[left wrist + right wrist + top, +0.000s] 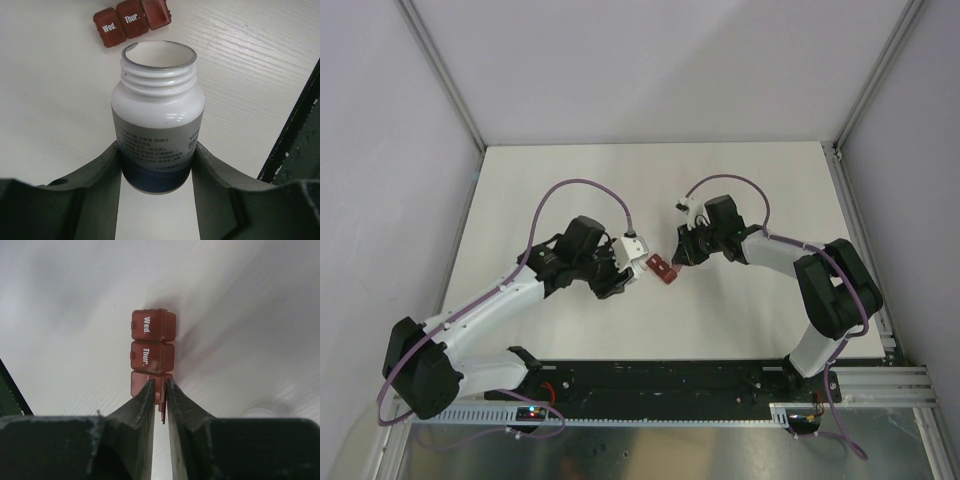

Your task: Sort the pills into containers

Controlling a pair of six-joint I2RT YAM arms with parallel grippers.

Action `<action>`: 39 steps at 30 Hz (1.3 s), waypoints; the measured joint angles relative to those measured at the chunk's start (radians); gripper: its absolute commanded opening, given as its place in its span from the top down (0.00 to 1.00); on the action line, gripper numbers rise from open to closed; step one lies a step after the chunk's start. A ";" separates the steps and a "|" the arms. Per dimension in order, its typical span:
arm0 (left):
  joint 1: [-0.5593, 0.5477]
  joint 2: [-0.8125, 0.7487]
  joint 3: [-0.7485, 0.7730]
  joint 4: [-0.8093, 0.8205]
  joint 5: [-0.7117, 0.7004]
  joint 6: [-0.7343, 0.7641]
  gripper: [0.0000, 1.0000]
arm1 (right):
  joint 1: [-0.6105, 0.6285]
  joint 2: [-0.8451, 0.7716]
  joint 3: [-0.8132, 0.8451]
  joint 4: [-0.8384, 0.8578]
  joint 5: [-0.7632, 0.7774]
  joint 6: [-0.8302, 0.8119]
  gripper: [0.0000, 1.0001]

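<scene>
The pill box (131,21) lids read "Wed." and "Thur."; the bottle (157,115) label's small print is illegible.

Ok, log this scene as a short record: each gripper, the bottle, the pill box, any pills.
left gripper: shut on the bottle
bottle: white, cap off, open mouth toward the pill box
right gripper: fingers pinching a thin red edge at the pill box's end compartment
pill box: dark red, lying on the table; Wed. and Thur. lids closed
pills: none in view
</scene>
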 measured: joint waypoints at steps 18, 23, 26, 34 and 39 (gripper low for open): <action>-0.013 0.000 -0.001 0.000 -0.008 0.000 1.00 | -0.006 0.000 0.000 -0.005 0.003 0.000 0.62; -0.014 0.000 -0.006 0.002 -0.013 0.000 1.00 | -0.006 0.000 0.000 -0.015 0.003 0.000 0.57; -0.015 0.000 -0.010 0.003 -0.018 0.000 1.00 | -0.006 -0.002 0.000 -0.021 0.003 -0.001 0.55; -0.024 0.005 -0.011 0.009 -0.032 0.000 1.00 | -0.006 -0.023 0.000 -0.038 0.003 -0.003 0.46; -0.034 0.029 -0.011 0.016 -0.035 -0.001 1.00 | -0.006 -0.043 0.000 -0.042 0.003 -0.004 0.38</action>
